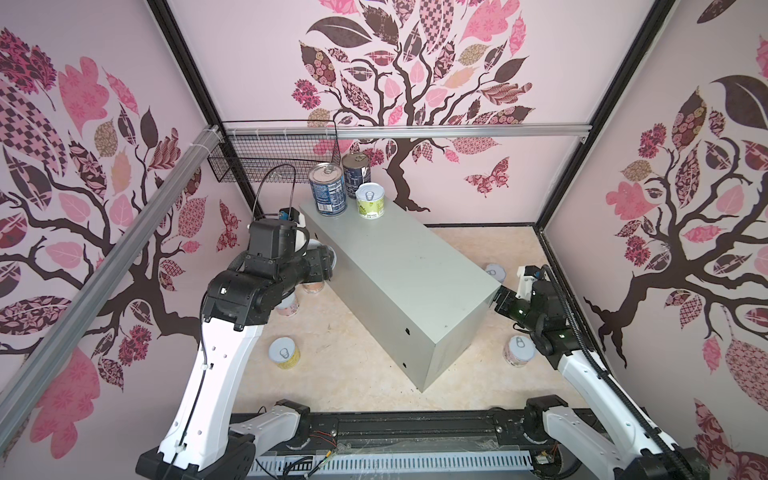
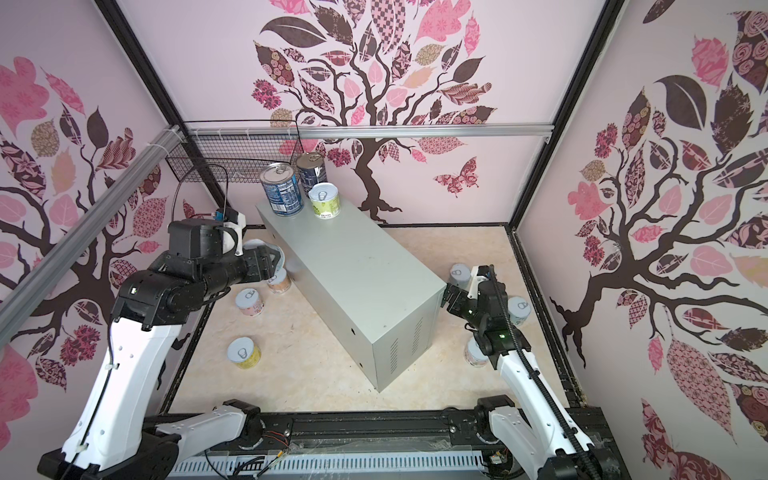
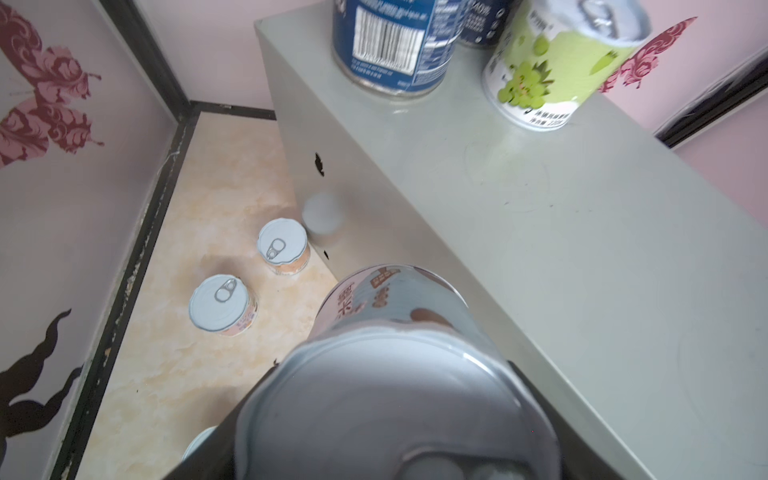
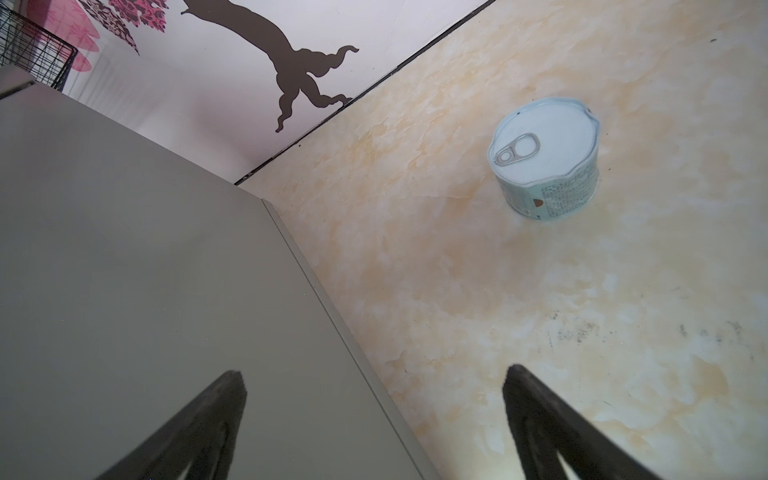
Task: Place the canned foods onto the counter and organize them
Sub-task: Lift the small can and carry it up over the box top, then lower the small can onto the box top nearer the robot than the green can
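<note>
Your left gripper [image 2: 268, 262] reaches in level, clamped on a pale-labelled can [image 3: 395, 332] tipped sideways at the counter [image 1: 399, 266] edge. Ahead of it stand two dark-blue cans [image 1: 328, 191] and one green can [image 1: 370, 201]. Six short cans [image 1: 284, 353] sit on the floor [image 1: 353, 365]. Your right gripper [image 4: 374, 371] hovers wide open at the counter's corner.

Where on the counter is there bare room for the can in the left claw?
Bare for the held can: counter top from the green can to its near end. Crowded: far end, where two blue cans stand beside it.
</note>
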You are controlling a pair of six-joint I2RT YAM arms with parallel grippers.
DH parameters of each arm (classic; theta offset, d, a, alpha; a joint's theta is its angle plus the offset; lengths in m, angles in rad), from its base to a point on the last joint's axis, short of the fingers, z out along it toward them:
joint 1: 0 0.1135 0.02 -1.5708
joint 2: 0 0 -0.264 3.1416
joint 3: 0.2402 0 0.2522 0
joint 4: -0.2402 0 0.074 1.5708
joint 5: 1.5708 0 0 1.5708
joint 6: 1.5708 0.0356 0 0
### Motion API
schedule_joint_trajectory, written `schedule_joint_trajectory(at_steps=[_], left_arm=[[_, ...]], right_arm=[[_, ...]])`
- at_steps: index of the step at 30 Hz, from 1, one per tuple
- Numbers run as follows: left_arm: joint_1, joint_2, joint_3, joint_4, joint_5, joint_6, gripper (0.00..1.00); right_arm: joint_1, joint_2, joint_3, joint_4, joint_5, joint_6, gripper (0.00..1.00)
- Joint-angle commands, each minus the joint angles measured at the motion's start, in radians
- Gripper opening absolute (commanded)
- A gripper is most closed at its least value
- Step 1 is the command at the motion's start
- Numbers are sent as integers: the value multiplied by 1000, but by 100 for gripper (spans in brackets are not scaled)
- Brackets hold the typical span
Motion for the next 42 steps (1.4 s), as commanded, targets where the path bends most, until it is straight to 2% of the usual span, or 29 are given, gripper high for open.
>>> schedule_joint_trajectory(at_steps=[1, 6, 28, 37, 42], left_arm=[[-55, 32, 126, 14, -46, 36, 51], [-121, 123, 256, -24, -92, 49, 51], [-158, 468, 638, -201, -138, 74, 51], [-158, 517, 688, -223, -176, 81, 60], [-157, 540, 696, -225, -178, 83, 69]], right_arm=[[-5, 0, 42, 7, -8, -14, 100], [-6, 1, 43, 12, -16, -15, 100], [-7, -7, 0, 44, -29, -18, 100], [-5, -9, -9, 59, -44, -15, 100], [-6, -8, -12, 61, -44, -11, 100]])
